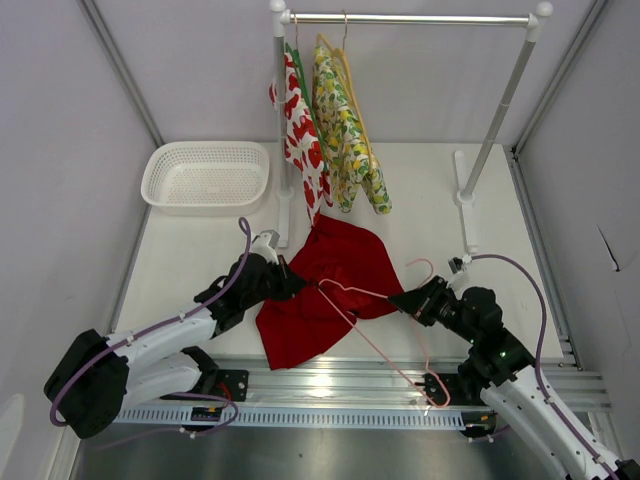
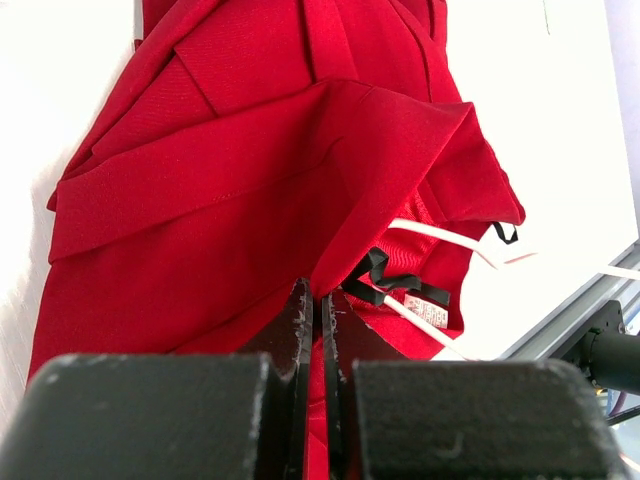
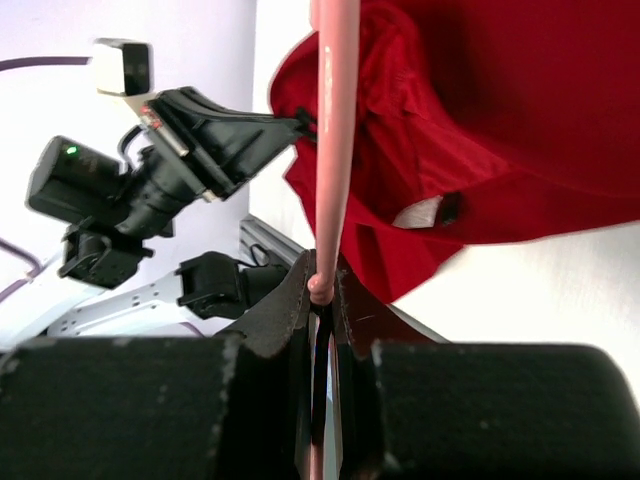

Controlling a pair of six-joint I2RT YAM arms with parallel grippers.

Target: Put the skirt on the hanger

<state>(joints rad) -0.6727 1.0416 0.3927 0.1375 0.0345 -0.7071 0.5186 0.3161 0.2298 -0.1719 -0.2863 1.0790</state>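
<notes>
The left end effector [image 1: 296,284] is pinching the left edge of the red skirt [image 1: 335,270], which is lying crumpled at the middle of the counter [image 1: 190,255]. The right end effector [image 1: 398,299] is clamping the wire of the pink hanger [image 1: 358,291], which is reaching left across the cloth.

Overhead, two wrist close-ups, shared skirt [image 1: 345,260]

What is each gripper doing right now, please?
The left gripper is closed on the skirt.
The right gripper is closed on the hanger.
</notes>
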